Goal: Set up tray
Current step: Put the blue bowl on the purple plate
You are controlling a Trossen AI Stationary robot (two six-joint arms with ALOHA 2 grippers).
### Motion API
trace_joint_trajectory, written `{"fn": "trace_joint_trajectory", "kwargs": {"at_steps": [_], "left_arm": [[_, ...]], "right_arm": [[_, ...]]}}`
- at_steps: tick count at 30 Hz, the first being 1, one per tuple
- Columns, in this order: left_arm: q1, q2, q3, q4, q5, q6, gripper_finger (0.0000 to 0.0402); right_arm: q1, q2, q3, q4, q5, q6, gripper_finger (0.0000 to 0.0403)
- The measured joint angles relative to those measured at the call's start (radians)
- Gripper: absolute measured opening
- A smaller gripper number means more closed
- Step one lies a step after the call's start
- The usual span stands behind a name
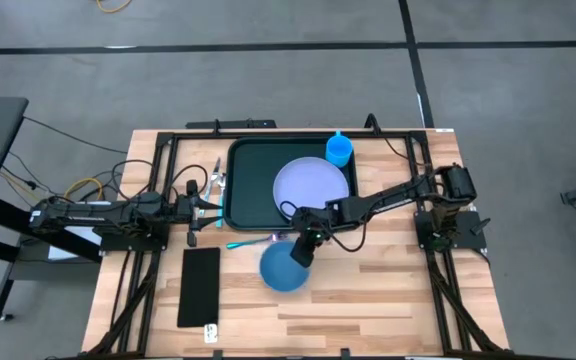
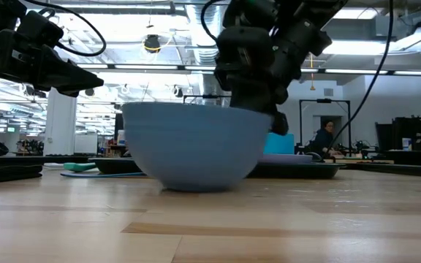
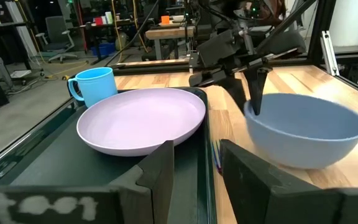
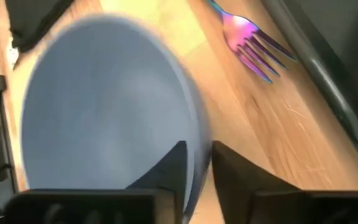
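The dark tray (image 1: 250, 205) lies at the table's far middle. It holds a lilac plate (image 1: 311, 185) and a blue cup (image 1: 339, 150) in its far right corner. A blue bowl (image 1: 280, 268) stands on its base on the wood just near of the tray. My right gripper (image 1: 303, 254) comes down at the bowl's rim and is shut on it. A purple fork (image 4: 250, 37) lies on the wood between bowl and tray. My left gripper (image 3: 194, 171) hovers open at the tray's left edge, holding nothing. My right gripper pinches the bowl's rim (image 4: 194, 140) on the side toward the tray, one finger (image 3: 257, 93) inside the bowl and one outside. The fingers slant down from the table's far right. The bowl stands upright with its base (image 2: 196, 186) on the table.
A narrow flat black rectangle (image 1: 200, 287) lies on the wood near left of the bowl. Bare wood stretches along the table's near edge (image 1: 368, 320). Cables run along the left arm and behind the tray.
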Motion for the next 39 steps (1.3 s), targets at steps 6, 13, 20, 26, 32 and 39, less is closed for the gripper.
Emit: {"fn": "trace_joint_trajectory", "kwargs": {"at_steps": [6,13,20,26,32,39], "left_arm": [[0.0,0.0,0.0,0.0,0.0,0.0,0.0121],[0.0,0.0,0.0,0.0,0.0,0.0,0.0121],[0.0,0.0,0.0,0.0,0.0,0.0,0.0121],[0.0,0.0,0.0,0.0,0.0,0.0,0.0121],[0.0,0.0,0.0,0.0,0.0,0.0,0.0121],[0.0,0.0,0.0,0.0,0.0,0.0,0.0121]], "right_arm": [[0.0,0.0,0.045,-0.012,-0.022,-0.003,0.0007],[-0.007,0.0,0.118,-0.068,-0.052,-0.017,0.0005],[-0.065,0.0,0.226,-0.25,-0.017,-0.094,0.0004],[-0.149,0.0,0.297,-0.411,0.071,-0.177,0.0003],[-0.256,0.0,0.306,-0.473,0.15,-0.21,0.0002],[-0.382,0.0,0.306,-0.497,0.189,-0.221,0.0002]]}}
